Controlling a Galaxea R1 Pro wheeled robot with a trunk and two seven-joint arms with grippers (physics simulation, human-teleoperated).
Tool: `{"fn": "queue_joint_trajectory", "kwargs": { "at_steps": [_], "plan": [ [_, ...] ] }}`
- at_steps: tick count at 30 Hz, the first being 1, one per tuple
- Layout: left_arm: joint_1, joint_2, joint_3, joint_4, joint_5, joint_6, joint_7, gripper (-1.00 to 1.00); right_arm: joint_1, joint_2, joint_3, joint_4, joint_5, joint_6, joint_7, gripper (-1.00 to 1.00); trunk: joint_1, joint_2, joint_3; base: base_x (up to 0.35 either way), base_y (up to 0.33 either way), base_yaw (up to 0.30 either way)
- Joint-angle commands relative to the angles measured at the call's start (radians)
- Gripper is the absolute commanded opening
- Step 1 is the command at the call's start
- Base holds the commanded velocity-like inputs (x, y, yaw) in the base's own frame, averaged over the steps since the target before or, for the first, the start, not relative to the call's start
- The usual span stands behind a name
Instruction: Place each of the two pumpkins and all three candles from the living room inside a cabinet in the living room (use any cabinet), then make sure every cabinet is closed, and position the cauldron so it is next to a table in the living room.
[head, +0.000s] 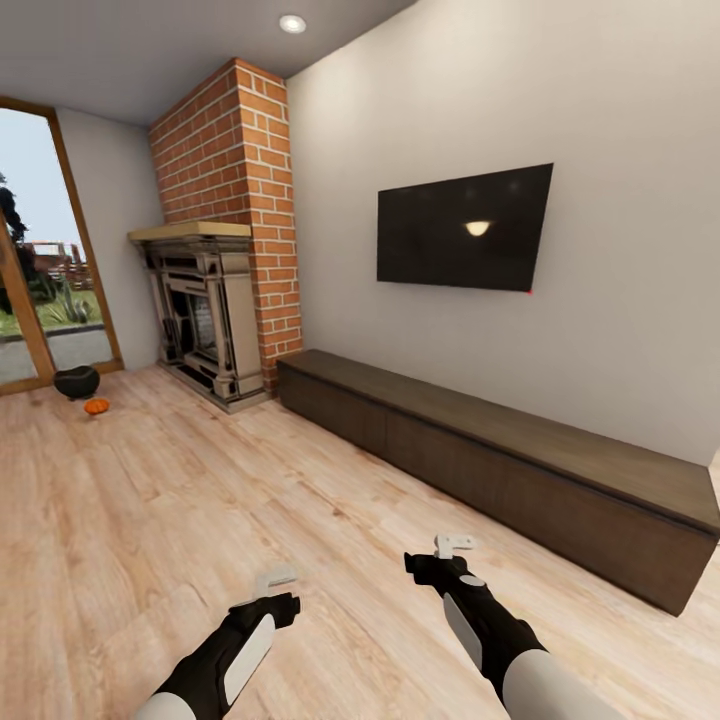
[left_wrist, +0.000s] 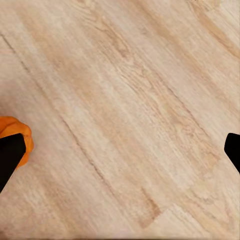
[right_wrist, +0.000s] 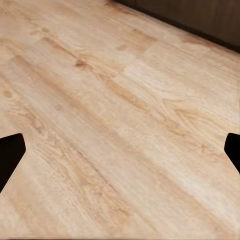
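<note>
My left gripper and right gripper both hang over the pale wood plank floor, their dark fingers spread wide apart and gripping nothing. I take the red brick fireplace as my landmark. The long, low dark brown wooden cabinet begins just beside its brick column and runs along the wall under a black wall-mounted television; all its fronts look shut. On the fireplace's other side, toward the glass door, the small round-bellied black cauldron sits on the floor, and a small bright orange pumpkin lies just beside it. In my left wrist view, a bit of orange pumpkin peeks out behind one fingertip.
</note>
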Motion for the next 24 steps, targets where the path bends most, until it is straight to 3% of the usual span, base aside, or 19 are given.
{"fn": "queue_joint_trajectory", "kwargs": {
  "at_steps": [1,19,24],
  "plan": [
    [-0.001,0.000,-0.006,-0.001,0.011,0.002,0.009,1.00,0.000,-0.001,0.007,-0.002,-0.010,0.005,-0.006,1.00,-0.004,0.007,0.001,-0.024,0.023,0.175],
    [-0.001,0.011,0.002,-0.003,0.021,0.004,-0.003,1.00,0.000,0.000,0.009,-0.002,-0.009,0.005,-0.006,1.00,-0.073,0.133,0.034,-0.002,0.002,0.175],
    [-0.001,0.011,0.002,-0.003,0.021,0.005,-0.003,1.00,0.000,0.000,0.009,-0.002,-0.009,0.005,-0.006,1.00,-0.073,0.133,0.028,0.000,0.000,0.175]
  ]
}}
